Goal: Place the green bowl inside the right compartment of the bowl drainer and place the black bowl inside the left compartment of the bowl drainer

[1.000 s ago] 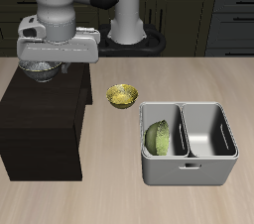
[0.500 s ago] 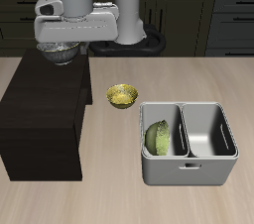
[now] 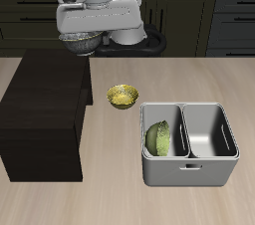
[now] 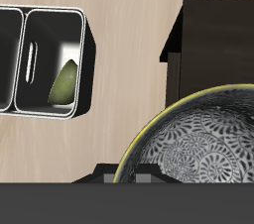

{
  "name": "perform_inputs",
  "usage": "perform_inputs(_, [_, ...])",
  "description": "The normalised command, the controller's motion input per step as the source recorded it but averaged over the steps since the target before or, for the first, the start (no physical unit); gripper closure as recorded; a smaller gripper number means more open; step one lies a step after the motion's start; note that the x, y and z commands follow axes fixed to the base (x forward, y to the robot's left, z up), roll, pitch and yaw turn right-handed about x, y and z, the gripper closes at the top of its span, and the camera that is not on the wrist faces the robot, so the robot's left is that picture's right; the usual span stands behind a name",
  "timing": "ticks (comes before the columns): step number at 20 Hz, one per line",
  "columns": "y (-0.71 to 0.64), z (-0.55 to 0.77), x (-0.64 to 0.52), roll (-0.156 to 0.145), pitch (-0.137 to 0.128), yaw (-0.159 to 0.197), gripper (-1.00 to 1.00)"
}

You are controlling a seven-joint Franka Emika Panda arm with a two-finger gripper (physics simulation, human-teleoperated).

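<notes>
The black bowl [image 3: 80, 41], silvery-grey with a dark speckled pattern, hangs in the air above the back edge of a dark box [image 3: 40, 110]. My gripper [image 3: 84, 36] is shut on its rim. The wrist view shows the black bowl [image 4: 198, 139] close up, filling much of the picture. The green bowl [image 3: 157, 137] leans tilted inside the left compartment of the bowl drainer [image 3: 189, 175], a grey two-part tub near the table's front. The other compartment [image 3: 207, 129] holds nothing. In the wrist view the green bowl [image 4: 64, 81] shows inside the drainer [image 4: 84, 45].
A yellow bowl [image 3: 123, 96] sits on the table between the dark box and the drainer's back corner. The tall dark box [image 4: 213, 45] stands under and beside the gripper. Dark cabinets line the back.
The gripper has risen with the black bowl, off the dark box's top, and shifted sideways toward the drainer's side. The green and yellow bowls have not moved.
</notes>
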Motion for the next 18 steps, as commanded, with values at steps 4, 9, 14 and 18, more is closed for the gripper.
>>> perform_inputs(4, [0.54, 0.19, 0.04, 0.06, -0.035, 0.014, 1.0])
perform_inputs(9, [0.45, 0.11, 0.08, 0.011, -0.033, 0.013, 1.0])
perform_inputs(14, [0.43, 0.05, 0.13, -0.021, 0.005, -0.021, 1.0])
perform_inputs(18, [0.59, 0.02, 0.22, -0.018, 0.007, -0.015, 1.0])
